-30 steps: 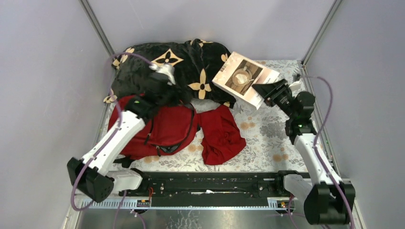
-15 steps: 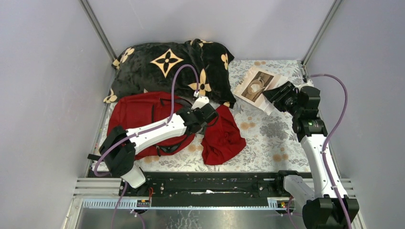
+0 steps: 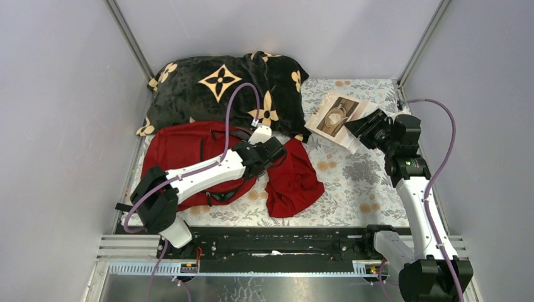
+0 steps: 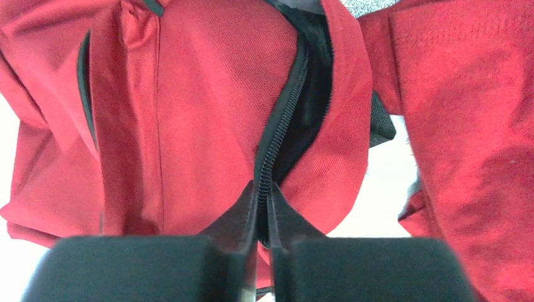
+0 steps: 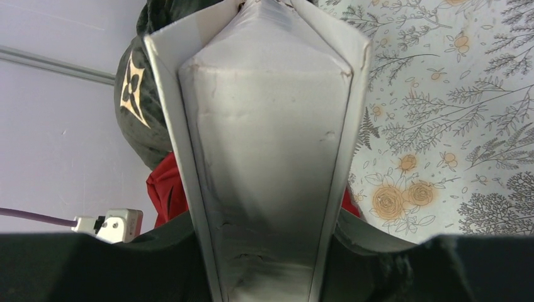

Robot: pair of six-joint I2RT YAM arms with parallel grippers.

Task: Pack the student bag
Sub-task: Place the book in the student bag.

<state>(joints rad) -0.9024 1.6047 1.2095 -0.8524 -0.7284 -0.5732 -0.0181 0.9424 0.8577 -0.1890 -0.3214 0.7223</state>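
The red student bag [image 3: 179, 148] lies flat at the left, its black zipper [image 4: 286, 107] partly open along the right edge. My left gripper [image 3: 278, 155] is shut on that zipper edge [image 4: 264, 204], and the teeth run between the closed fingertips. My right gripper [image 3: 364, 126] is shut on a white book [image 3: 332, 115] with a coffee-cup cover, holding it tilted above the mat at the back right. In the right wrist view the book's spine [image 5: 271, 126] fills the middle, clamped between both pads, and the bag [image 5: 165, 189] shows red behind it.
A dark-red cloth [image 3: 293, 179] lies crumpled just right of the bag, against my left gripper. A black plush blanket [image 3: 220, 88] with tan flowers is heaped at the back left. The floral mat [image 3: 352, 182] covers the table between grey side walls.
My left arm swung from the bag's back edge to its right edge, and its jaws closed on the zipper. The right gripper moved the book slightly right and lower.
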